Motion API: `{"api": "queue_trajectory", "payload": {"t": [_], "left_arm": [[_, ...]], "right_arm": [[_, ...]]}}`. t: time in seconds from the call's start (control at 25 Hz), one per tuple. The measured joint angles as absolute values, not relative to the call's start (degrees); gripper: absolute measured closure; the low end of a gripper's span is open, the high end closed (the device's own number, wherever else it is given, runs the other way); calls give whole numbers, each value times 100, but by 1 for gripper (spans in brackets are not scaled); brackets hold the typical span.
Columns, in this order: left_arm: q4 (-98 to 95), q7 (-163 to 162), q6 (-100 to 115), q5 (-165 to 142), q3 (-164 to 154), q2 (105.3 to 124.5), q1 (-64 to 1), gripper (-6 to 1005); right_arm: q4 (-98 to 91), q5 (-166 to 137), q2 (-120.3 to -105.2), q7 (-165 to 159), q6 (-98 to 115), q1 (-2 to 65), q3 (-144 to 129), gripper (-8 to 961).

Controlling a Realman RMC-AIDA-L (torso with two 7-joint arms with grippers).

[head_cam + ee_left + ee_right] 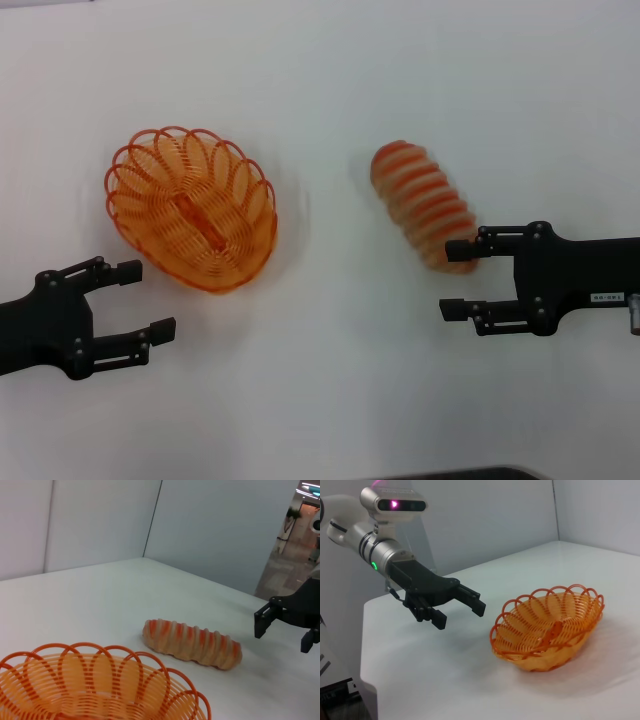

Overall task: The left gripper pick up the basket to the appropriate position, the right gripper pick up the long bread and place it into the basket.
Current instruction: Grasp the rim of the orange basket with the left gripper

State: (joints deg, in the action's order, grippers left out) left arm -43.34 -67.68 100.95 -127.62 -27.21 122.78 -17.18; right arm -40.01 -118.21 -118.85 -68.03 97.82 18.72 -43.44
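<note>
A: Why's the table (330, 400) set up w/ both arms low like that?

B: Staging, I'd say. Basket (192, 207) sits just ahead of the left gripper (135, 300), fingers spread, nothing held, not touching yet.

A: And the long bread (422, 203)?

B: Right gripper (462, 278) has its claw apart too; one finger overlaps the loaf's near end, can't tell if touching. Tan, orange-red stripes, rounded ends, lying flat.
</note>
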Motion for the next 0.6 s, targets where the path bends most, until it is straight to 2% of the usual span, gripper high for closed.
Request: {"api": "queue_trajectory", "payload": {"t": [0.6], "left_arm": [[-4333, -6777, 10100, -12731, -2651, 12282, -1716, 141]], "right_arm": [[-3999, -11821, -11924, -6803, 9729, 1900, -4324, 203]]}}
